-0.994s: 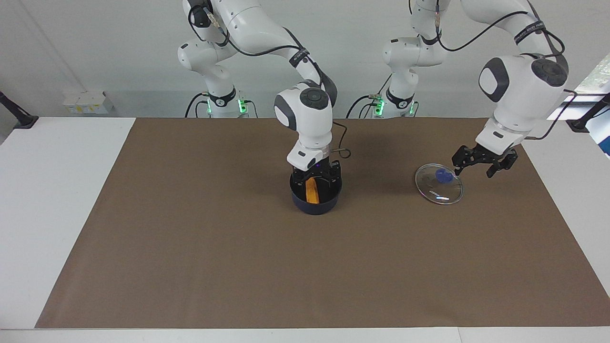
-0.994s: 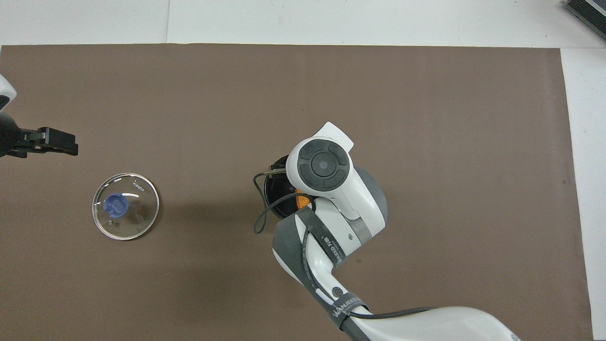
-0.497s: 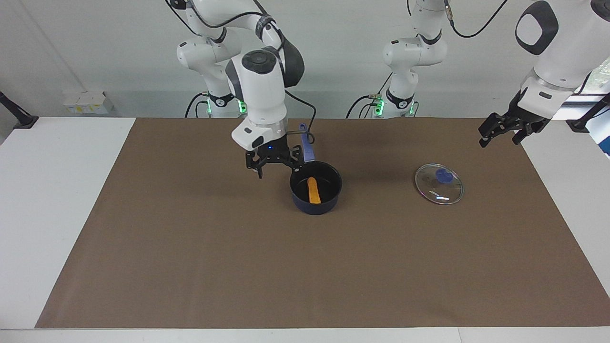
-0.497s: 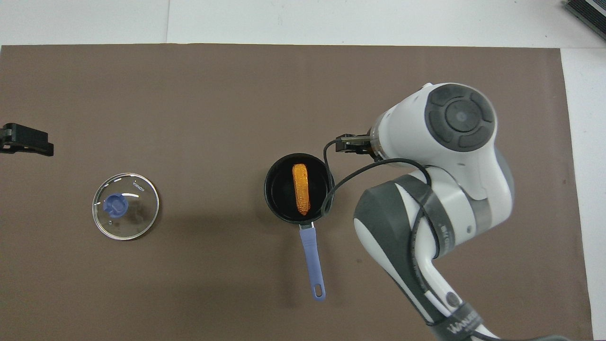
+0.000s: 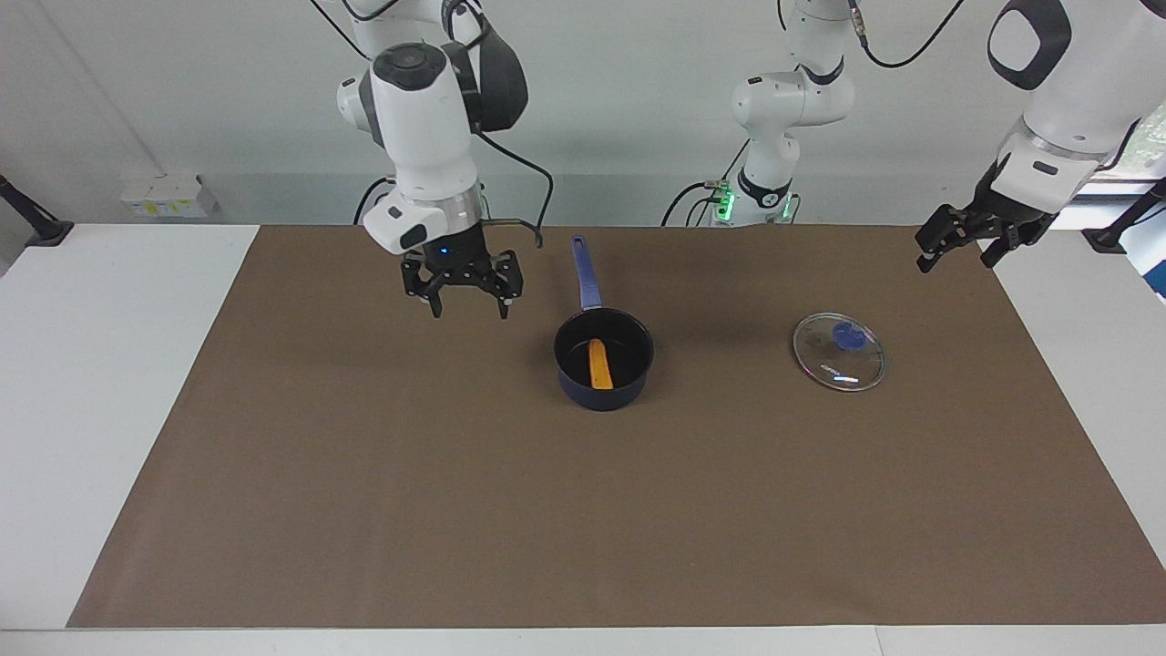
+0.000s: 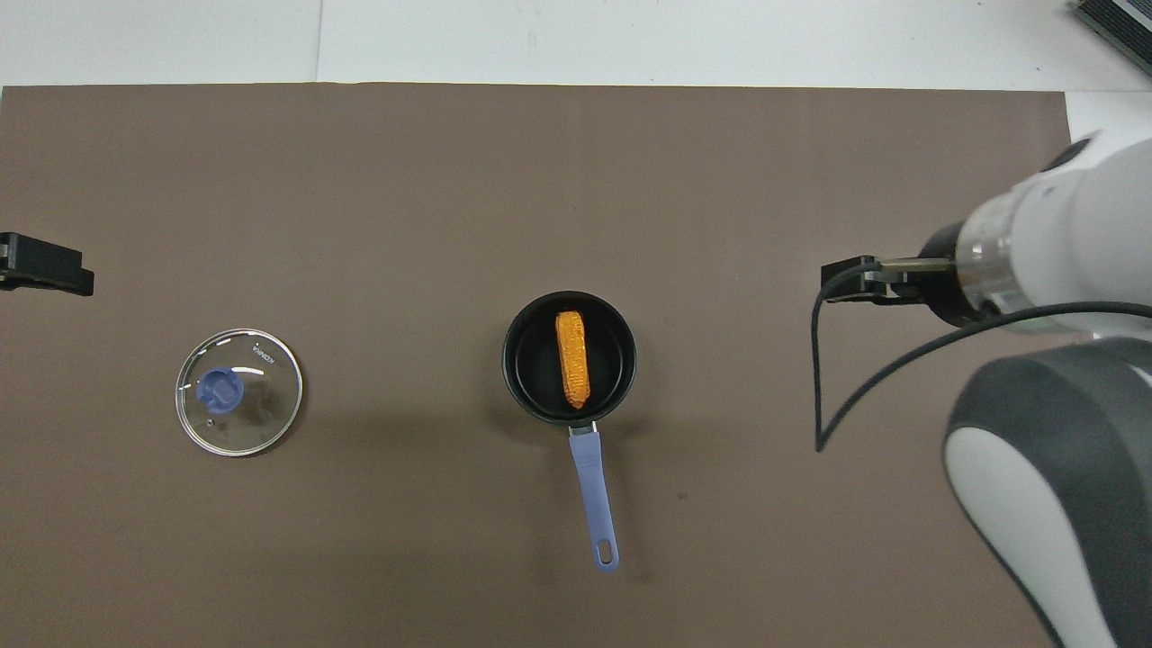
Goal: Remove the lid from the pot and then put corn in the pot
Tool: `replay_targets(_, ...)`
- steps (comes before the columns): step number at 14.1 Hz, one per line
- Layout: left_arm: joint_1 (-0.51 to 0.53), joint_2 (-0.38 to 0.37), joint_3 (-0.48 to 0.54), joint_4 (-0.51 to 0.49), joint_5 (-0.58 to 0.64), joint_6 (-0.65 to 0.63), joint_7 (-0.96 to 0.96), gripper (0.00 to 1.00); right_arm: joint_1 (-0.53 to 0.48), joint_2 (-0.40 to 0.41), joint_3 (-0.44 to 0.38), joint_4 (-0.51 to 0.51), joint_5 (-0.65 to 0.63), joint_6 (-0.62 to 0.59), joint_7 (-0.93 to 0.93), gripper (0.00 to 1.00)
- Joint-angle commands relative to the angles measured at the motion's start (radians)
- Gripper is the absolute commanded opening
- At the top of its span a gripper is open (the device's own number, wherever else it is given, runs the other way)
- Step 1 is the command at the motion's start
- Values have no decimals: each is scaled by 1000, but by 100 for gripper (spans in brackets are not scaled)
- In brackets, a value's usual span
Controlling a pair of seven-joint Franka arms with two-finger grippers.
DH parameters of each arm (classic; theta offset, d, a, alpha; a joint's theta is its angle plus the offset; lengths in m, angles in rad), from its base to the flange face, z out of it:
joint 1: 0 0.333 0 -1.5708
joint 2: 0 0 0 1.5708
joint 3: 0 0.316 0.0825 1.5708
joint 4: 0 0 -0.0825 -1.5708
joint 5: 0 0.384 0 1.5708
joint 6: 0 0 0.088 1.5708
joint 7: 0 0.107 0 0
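**Corn in the pot, lid off, both arms raised**

The corn cob (image 5: 598,363) lies flat inside the dark blue saucepan (image 5: 603,380), which stands at the middle of the desk (image 5: 137,383) on the brown mat (image 5: 583,510), its long handle pointing toward the robots' edge. The glass lid (image 5: 839,352) with its blue knob rests flat on the mat, well apart from the saucepan, toward the left arm's end of the desk.

The right gripper (image 5: 466,308) hangs in the air over bare mat, between the saucepan and the right arm's end, wrist vertical and fingers pointing straight down; its jaws are spread wide and hold nothing. The left gripper (image 5: 956,260) is raised over the left arm's end of the mat, pointing straight down; its jaws also stand apart, empty.
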Motion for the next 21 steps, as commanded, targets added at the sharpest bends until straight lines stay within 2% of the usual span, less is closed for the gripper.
replay_targets(1, -14, 1, 2, 16, -1, -25, 23, 100, -62, -47, 9, 39, 12, -123, -90, 100)
replay_targets(5, -12, -13, 2, 4, -7, -56, 21, 100, -160, -109, -31, 42, 15, -234, -257, 100)
replay_targets(8, -12, -16, 2, 1, -7, -94, 19, 100, -162, -107, -76, 42, 17, -223, -267, 100)
replay_targets(21, -2, -17, 5, 2, -5, -99, 15, 100, -151, -97, -68, 37, 12, -209, -265, 100)
